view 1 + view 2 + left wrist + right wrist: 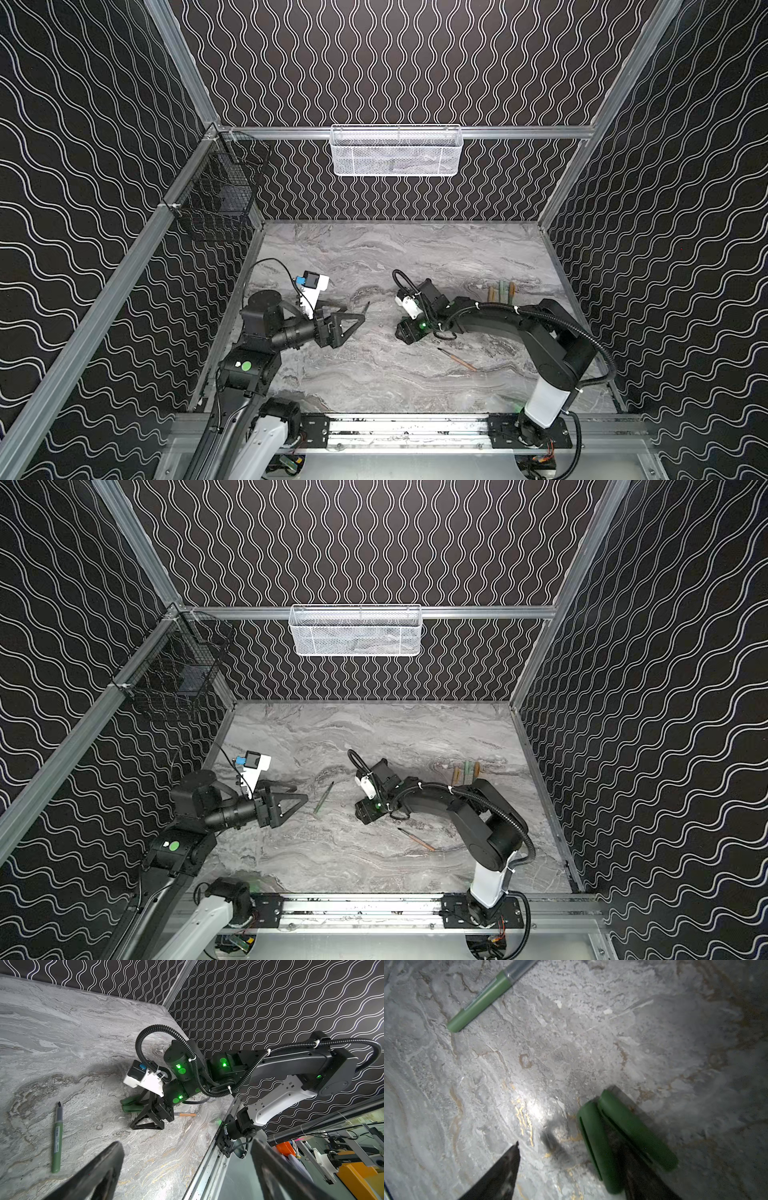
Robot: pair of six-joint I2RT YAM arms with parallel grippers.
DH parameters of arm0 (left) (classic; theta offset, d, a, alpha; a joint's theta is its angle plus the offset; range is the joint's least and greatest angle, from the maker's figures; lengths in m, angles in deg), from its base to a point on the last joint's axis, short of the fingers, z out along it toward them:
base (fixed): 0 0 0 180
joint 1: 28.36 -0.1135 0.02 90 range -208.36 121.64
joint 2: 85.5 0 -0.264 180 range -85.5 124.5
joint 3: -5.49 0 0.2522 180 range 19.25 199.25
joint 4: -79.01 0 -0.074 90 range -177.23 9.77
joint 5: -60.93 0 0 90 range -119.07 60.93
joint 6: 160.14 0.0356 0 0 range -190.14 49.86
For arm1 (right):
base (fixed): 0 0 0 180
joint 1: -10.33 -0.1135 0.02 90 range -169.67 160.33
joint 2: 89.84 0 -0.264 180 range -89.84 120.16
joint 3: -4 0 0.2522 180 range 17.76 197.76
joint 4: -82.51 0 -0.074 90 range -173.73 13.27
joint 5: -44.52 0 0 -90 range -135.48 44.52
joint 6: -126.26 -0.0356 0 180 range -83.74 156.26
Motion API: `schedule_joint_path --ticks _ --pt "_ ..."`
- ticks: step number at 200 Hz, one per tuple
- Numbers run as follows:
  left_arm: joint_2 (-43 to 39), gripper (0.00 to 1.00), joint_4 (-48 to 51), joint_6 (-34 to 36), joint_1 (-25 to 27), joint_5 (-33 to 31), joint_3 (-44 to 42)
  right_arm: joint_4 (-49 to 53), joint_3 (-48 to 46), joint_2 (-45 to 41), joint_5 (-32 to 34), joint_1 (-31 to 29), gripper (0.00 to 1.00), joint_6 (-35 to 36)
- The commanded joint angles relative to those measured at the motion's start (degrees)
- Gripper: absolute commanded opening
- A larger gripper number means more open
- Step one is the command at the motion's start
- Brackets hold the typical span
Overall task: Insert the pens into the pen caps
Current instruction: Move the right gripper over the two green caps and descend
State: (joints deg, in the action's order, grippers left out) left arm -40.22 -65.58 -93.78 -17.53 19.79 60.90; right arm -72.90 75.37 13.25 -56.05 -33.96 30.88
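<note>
Two green pen caps lie side by side on the marble table. My right gripper is down over them and open: one finger rests between the two caps, and the nearer cap is inside the jaws. A green pen lies beyond it, mid-table. An orange pen lies nearer the front. My left gripper hovers wide open and empty, beside the green pen.
Several more short orange and green caps sit in a row at the back right. A white mesh basket hangs on the back wall and a black wire basket on the left rail.
</note>
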Motion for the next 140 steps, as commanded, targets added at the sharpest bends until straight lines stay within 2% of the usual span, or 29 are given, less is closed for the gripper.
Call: schedule_joint_path --ticks 1,34,48,68,105,140 --pt "0.3 0.99 -0.7 1.0 -0.1 0.1 0.5 3.4 1.7 1.1 0.5 -0.9 0.65 0.5" --pt "0.4 0.99 -0.8 1.0 -0.1 0.1 0.5 5.3 1.2 1.0 2.8 -2.1 0.48 0.4" --pt "0.4 0.99 -0.8 1.0 -0.1 0.2 0.5 5.6 0.2 0.6 3.2 -2.3 0.43 0.0" --pt "0.5 0.99 -0.9 0.9 -0.1 0.1 0.4 5.5 -1.9 0.0 3.7 -2.4 0.42 -0.7" --pt "0.3 0.99 -1.0 0.9 -0.1 0.3 0.4 5.9 -2.5 -0.4 4.6 -2.8 0.26 -1.4" --pt "0.0 0.99 -1.0 0.7 -0.1 0.1 0.2 7.0 -1.7 -0.7 5.4 -3.2 0.19 -1.4"
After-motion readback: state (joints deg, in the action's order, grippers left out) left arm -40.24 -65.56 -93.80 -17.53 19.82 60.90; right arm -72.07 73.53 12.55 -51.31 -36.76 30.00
